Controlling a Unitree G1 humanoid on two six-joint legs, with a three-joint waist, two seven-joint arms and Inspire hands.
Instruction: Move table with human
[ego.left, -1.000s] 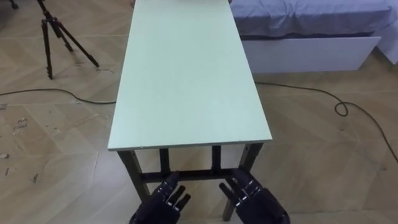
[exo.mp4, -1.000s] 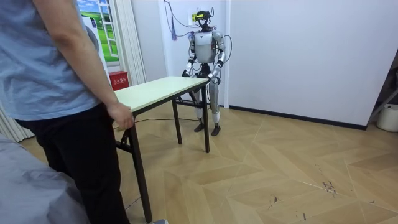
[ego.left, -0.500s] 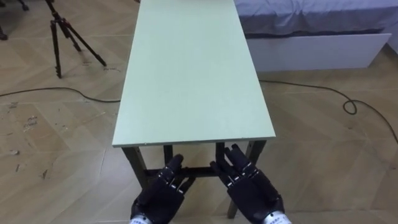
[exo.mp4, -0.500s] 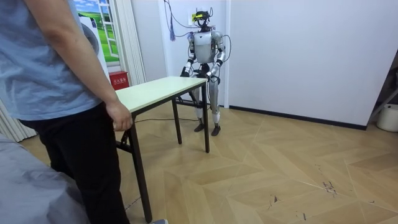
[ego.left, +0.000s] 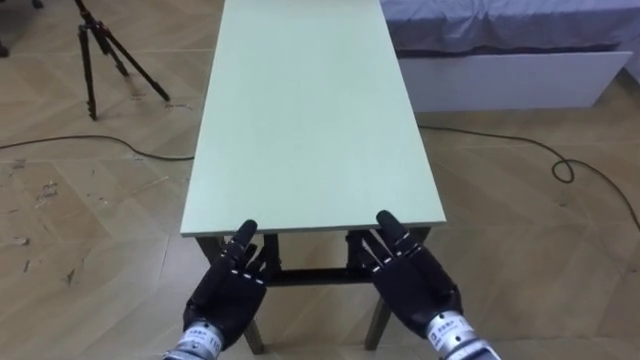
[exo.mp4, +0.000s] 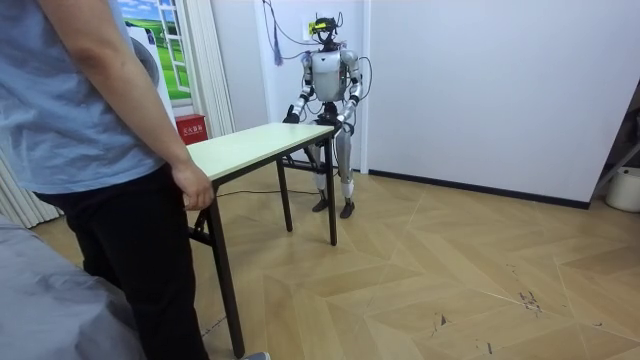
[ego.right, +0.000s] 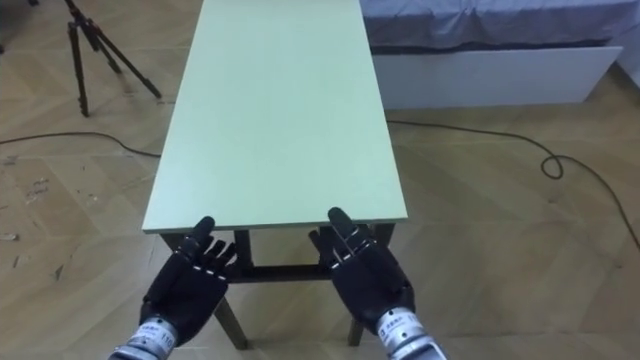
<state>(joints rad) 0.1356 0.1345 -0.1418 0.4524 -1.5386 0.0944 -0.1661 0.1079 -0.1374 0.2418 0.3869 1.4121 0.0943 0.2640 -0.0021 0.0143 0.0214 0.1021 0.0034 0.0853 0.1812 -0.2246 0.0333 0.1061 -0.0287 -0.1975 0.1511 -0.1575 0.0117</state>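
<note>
Now 1 table (ego.left: 310, 120); left hand (ego.left: 228, 295) & right hand (ego.left: 412, 285) both spread at near edge; 1 person (exo.mp4: 90, 120) opposite.

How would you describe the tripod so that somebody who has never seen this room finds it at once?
Start at the long pale green table before the robot. On the floor at its left side, toward the far end, stands a black tripod with spread legs. It is the one upright thing there; the cable nearby lies flat.
</note>
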